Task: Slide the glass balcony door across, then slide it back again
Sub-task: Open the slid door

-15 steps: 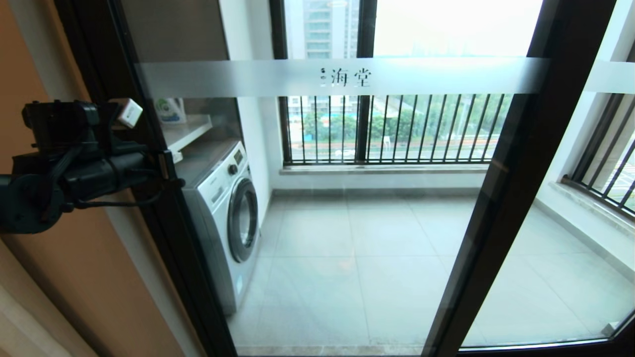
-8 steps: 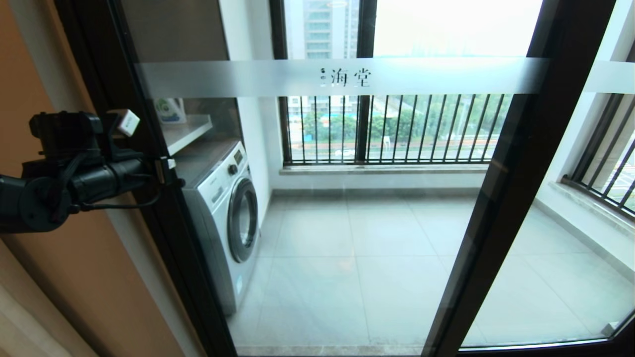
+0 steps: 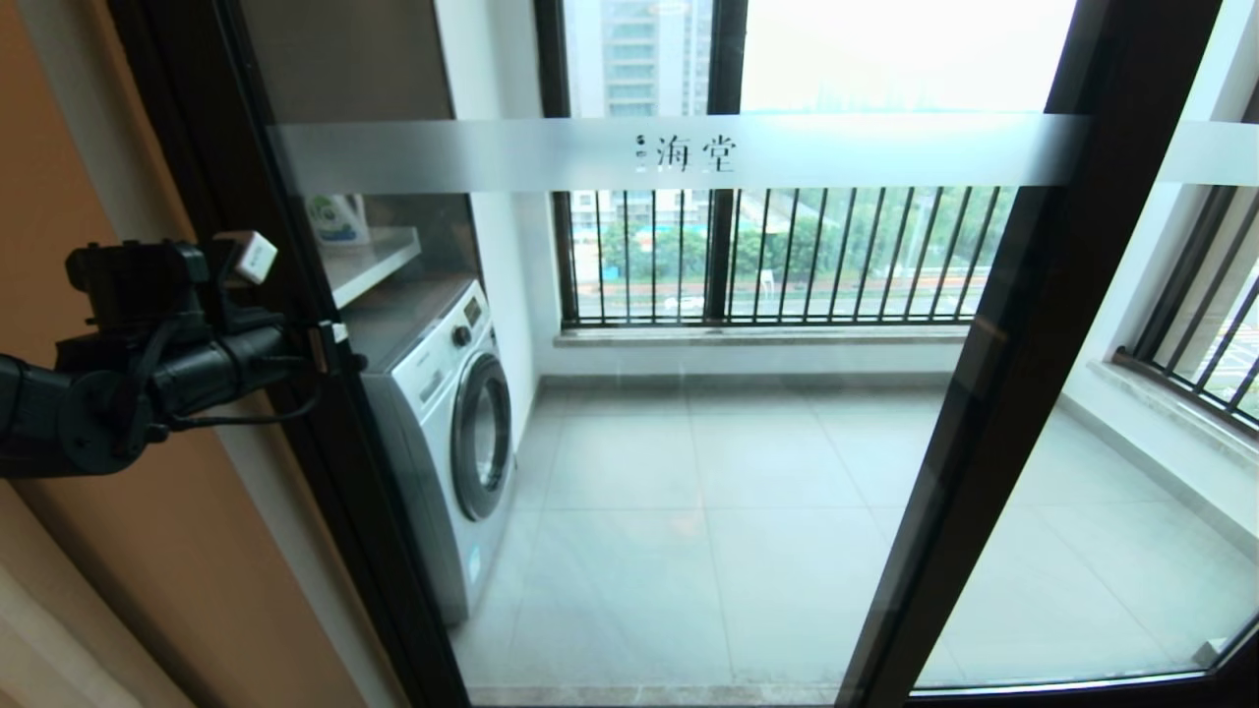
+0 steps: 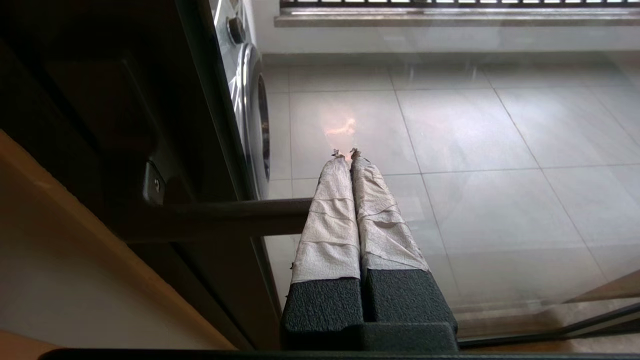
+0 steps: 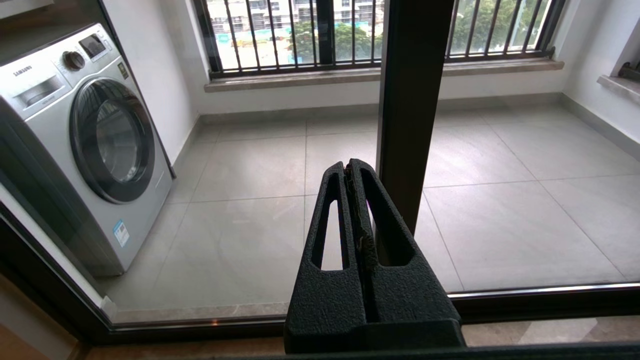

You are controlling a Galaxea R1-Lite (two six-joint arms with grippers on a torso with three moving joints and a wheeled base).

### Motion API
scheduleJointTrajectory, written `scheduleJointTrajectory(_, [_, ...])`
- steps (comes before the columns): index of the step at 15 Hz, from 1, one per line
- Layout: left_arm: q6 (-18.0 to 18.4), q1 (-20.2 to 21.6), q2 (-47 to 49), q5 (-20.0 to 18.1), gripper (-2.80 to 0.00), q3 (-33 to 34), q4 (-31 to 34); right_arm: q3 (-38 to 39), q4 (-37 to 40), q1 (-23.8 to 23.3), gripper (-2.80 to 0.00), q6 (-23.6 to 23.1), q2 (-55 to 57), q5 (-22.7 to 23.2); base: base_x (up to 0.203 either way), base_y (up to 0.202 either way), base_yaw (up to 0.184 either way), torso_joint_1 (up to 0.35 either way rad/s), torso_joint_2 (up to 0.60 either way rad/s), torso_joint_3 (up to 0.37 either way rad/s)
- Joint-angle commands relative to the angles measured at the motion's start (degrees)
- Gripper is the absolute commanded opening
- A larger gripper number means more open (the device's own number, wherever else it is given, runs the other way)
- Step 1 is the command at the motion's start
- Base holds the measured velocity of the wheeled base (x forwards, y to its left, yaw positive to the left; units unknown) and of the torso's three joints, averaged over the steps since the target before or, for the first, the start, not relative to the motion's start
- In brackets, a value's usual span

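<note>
Fingers first: the left gripper (image 4: 343, 151) has its paper-wrapped fingers (image 4: 330, 210) pressed together with nothing between them. They rest against the inner side of the door handle (image 4: 225, 217), a dark bar sticking out from the door's left stile. In the head view the left gripper (image 3: 329, 346) sits at that stile, at about the height of the washer top. The right gripper (image 5: 354, 172) is likewise clenched on nothing and hangs idle in front of the glass, not touching any frame member that I can make out; it does not appear in the head view.

Just past the fingers stands the door (image 3: 689, 413). Its left stile lies against the dark jamb next to the orange wall (image 3: 148, 551), and its right stile crosses the view as a slanted dark post (image 3: 993, 393). A frosted band (image 3: 679, 152) with two characters runs across the glass. So the door is at the left end of its track, covering the opening.

Beyond the glass are the washer (image 3: 452, 423), a shelf holding a bottle (image 3: 339, 218), the tiled floor (image 3: 728, 531) and, farthest off, the barred window (image 3: 787, 256).

As for progress, the frames alone cannot settle whether this is the start or the finish. With the fingers hooked beside the handle and the door fully left, either both slides remain, or the door is already back and only the release is left.
</note>
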Motion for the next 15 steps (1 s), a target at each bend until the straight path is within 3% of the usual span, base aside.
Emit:
scheduleJointTrajectory(1, [0.1,0.0,0.6,0.1,-2.8,1.4,-0.2,0.7,0.0,0.0,-2.8,0.0,0.0,0.0,0.0,0.0,0.0,0.0,0.0,0.0])
scheduleJointTrajectory(4, [0.3,0.1,2.0,0.3,-2.8,2.3,-1.4,0.7,0.0,0.0,-2.8,0.0,0.0,0.0,0.0,0.0,0.0,0.0,0.0,0.0])
scheduleJointTrajectory(8, [0.4,0.4,4.7,0.6,-2.8,4.6,-9.1,0.7,0.0,0.0,-2.8,0.0,0.0,0.0,0.0,0.0,0.0,0.0,0.0,0.0])
scheduleJointTrajectory(15, [0.5,0.4,4.9,0.4,-2.8,7.5,-9.4,0.7,0.0,0.0,-2.8,0.0,0.0,0.0,0.0,0.0,0.0,0.0,0.0,0.0])
